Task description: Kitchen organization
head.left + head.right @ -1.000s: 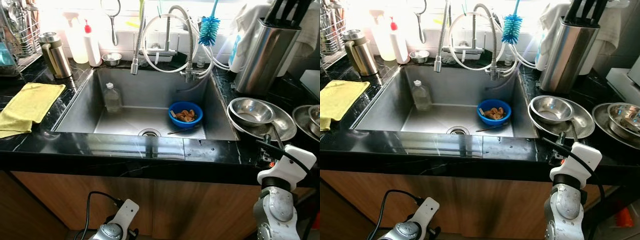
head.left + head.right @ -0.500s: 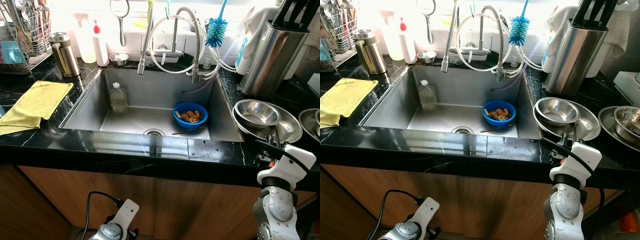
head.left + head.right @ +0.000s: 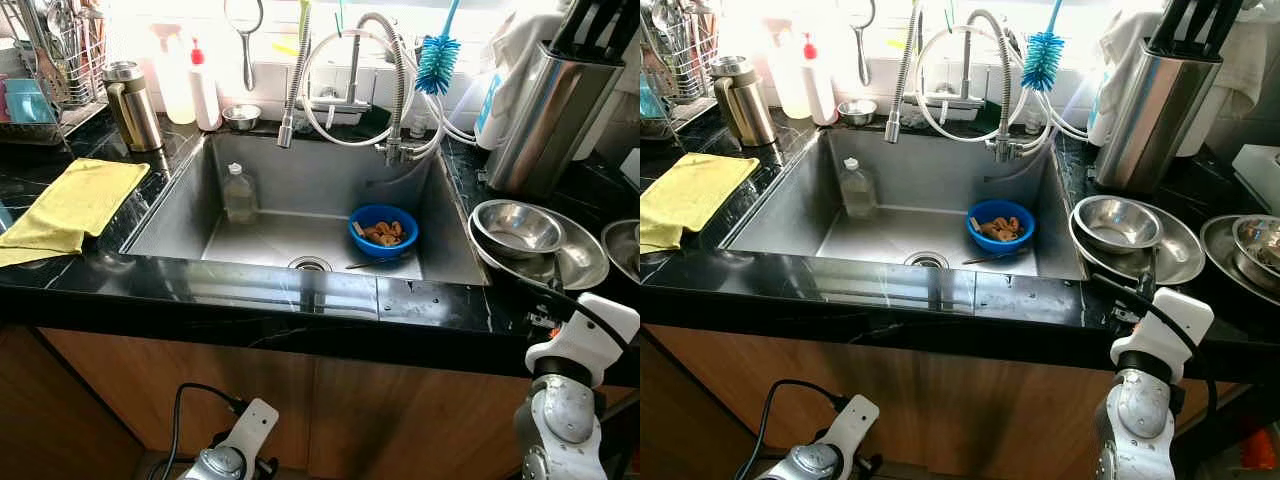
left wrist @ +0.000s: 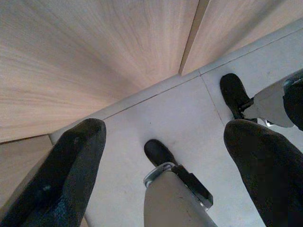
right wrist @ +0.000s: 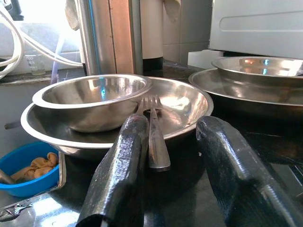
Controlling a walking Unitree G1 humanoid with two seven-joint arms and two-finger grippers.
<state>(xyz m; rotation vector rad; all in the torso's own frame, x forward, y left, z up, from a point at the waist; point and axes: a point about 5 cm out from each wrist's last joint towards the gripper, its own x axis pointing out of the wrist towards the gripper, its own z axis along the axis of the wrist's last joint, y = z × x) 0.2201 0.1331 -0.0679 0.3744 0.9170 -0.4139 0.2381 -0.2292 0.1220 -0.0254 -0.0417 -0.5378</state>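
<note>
My right gripper [image 5: 174, 122] is open and low over the black counter at the right of the sink. A steel fork [image 5: 154, 135] lies just ahead of it, tines up on the rim of a wide steel plate [image 5: 189, 101], its handle end between my two fingers. A steel bowl [image 3: 516, 227] sits in that plate. In the sink [image 3: 180, 215] stand a blue bowl [image 3: 383, 229] of brown scraps and a clear plastic bottle [image 3: 238, 193]. My left gripper [image 4: 165, 130] hangs open beside the wooden cabinet front, pointing at the floor.
More steel dishes [image 5: 258, 71] sit further right. A steel knife block [image 3: 545, 110] stands behind the plates. The faucet hose [image 3: 345, 70] and a blue brush [image 3: 437, 62] hang over the sink. A yellow cloth [image 3: 70, 200], a metal jug [image 3: 132, 105] and a dish rack [image 3: 50, 60] are on the left.
The whole picture has shifted a little right, so the camera moved. My right wrist sits slightly further right and lower. The things on the counter have not moved.
</note>
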